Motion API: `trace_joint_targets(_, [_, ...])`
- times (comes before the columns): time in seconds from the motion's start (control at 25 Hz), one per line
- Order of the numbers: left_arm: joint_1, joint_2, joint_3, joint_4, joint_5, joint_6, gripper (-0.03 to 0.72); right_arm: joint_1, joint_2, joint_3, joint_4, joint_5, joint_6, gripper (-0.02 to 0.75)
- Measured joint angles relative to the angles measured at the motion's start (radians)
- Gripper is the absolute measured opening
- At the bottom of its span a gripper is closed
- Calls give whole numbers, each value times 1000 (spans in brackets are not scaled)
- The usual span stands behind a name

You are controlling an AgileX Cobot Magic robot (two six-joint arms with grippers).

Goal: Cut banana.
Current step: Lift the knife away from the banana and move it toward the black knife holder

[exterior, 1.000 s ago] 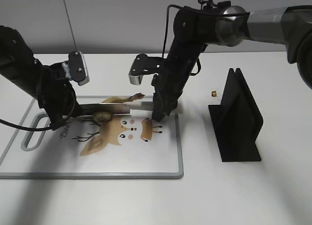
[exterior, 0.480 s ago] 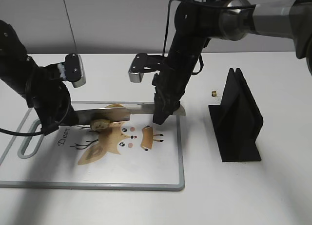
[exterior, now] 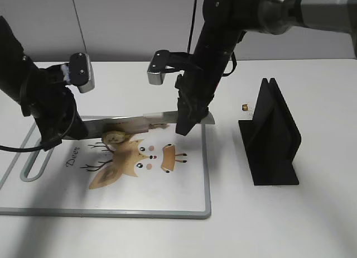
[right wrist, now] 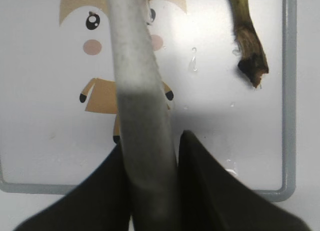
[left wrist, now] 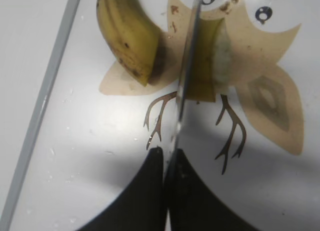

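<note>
A long knife hangs level over the deer-print cutting board, held at both ends. My left gripper is shut on the blade tip; in the left wrist view the blade runs edge-on between the banana on its left and a cut piece on its right. My right gripper is shut on the grey handle. The cut piece clings to the front of the blade. The banana's stem end lies near the board's rim.
A black knife stand stands on the table right of the board. A small gold object lies behind it. The board's handle loop is at the left. A grey wall is at the back.
Both arms have risen and lifted the knife off the board. The left arm has barely shifted left. The cut banana piece has risen with the knife.
</note>
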Motion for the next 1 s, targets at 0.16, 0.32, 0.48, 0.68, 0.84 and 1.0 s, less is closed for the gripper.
trace_joint_targets(0.16, [0, -57, 0, 3, 36, -2, -4, 0, -36, 0, 4, 25, -19, 204])
trace_joint_targets(0.32, [0, -142, 0, 7, 75, -4, -9, 0, -90, 0, 8, 40, -37, 202])
trace_joint_targets(0.48, [0, -227, 0, 10, 94, -7, -9, 0, -150, 0, 8, 41, -44, 202])
trace_joint_targets(0.68, [0, -315, 0, -4, 119, -11, -9, 0, -226, 0, 4, 48, -51, 202])
trace_joint_targets(0.84, [0, -360, 0, -10, 127, -11, -9, 1, -261, 0, 4, 51, -56, 202])
trace_joint_targets(1.0, [0, -367, 0, -11, 129, -11, -4, 2, -262, 0, 3, 52, -58, 202])
